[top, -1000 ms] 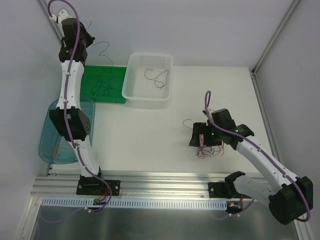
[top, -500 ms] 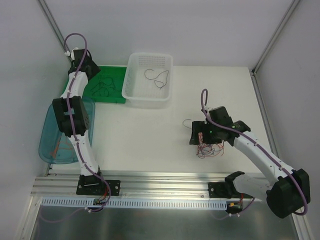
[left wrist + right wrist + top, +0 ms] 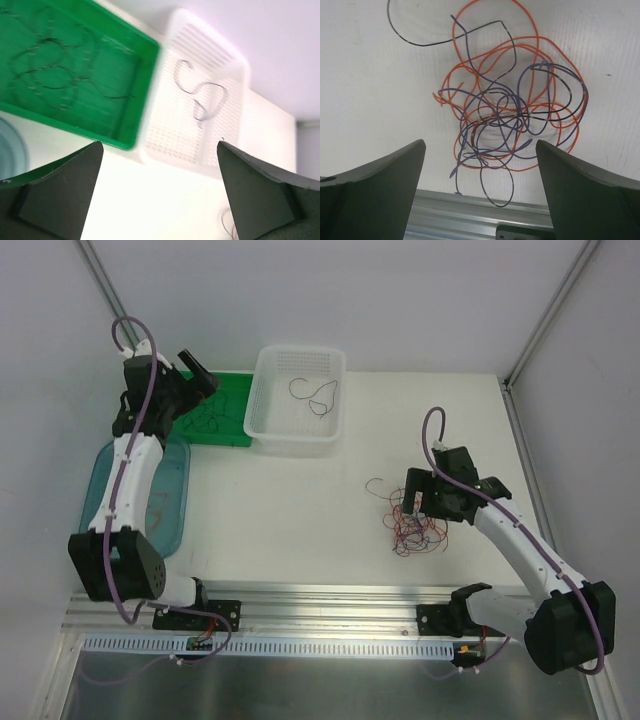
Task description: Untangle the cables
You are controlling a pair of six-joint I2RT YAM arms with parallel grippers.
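Note:
A tangle of thin red-orange, purple and black cables (image 3: 510,110) lies on the white table, also seen as a small knot of cables (image 3: 415,530) in the top view. My right gripper (image 3: 480,190) hovers over its far side, open, with nothing between the fingers (image 3: 375,190). In the top view the right gripper (image 3: 416,508) sits just behind the tangle. Several black cables (image 3: 55,75) lie in the green tray (image 3: 127,107). A dark cable (image 3: 200,95) lies in the white basket (image 3: 165,145). My left gripper (image 3: 200,375) stands open and empty above the green tray (image 3: 235,432).
The white basket (image 3: 262,420) stands right of the green tray at the back. A translucent blue bin (image 3: 178,502) sits at the left under the left arm. The aluminium rail (image 3: 470,215) runs along the table's near edge. One loose strand (image 3: 375,485) trails left of the tangle.
The left gripper went from shut to open and the strand that hung from it is gone; that arm swung lower over the green tray. The right gripper drew back, uncovering the tangle.

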